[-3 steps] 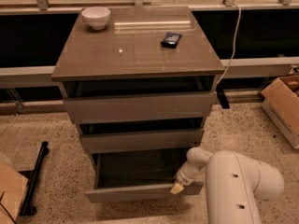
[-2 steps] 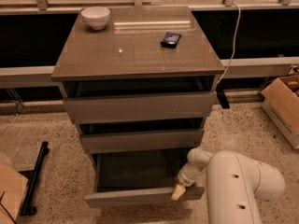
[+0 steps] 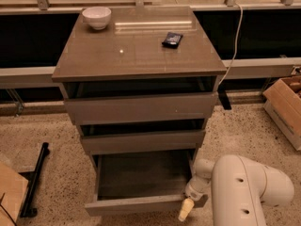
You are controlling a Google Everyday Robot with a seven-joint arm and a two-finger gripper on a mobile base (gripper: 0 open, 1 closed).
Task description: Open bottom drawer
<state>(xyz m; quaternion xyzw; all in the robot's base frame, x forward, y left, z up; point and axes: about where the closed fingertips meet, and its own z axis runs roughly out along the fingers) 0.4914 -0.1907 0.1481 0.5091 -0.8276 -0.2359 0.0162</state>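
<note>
On the floor at far left we see a black stand lying on the speckled floor, beside a pale board corner. Next comes the grey-brown cabinet, whose glossy counter carries a white bowl at its back left corner; we cannot see what the bowl holds. Toward the back right of the counter lies a small black object.

Below the counter sit the top drawer and the middle drawer. The bottom drawer stands open well past them, and its shallow grey box shows us only a bare floor.

The claw is low at the right end of the bottom drawer's front, right against it, on a bulky white arm. We cannot tell how far the claw is open, nor whether it has hold of the front.

A white cable hangs down behind the cabinet's right side. At far right stands a cardboard box with something brownish inside that we cannot make out.
</note>
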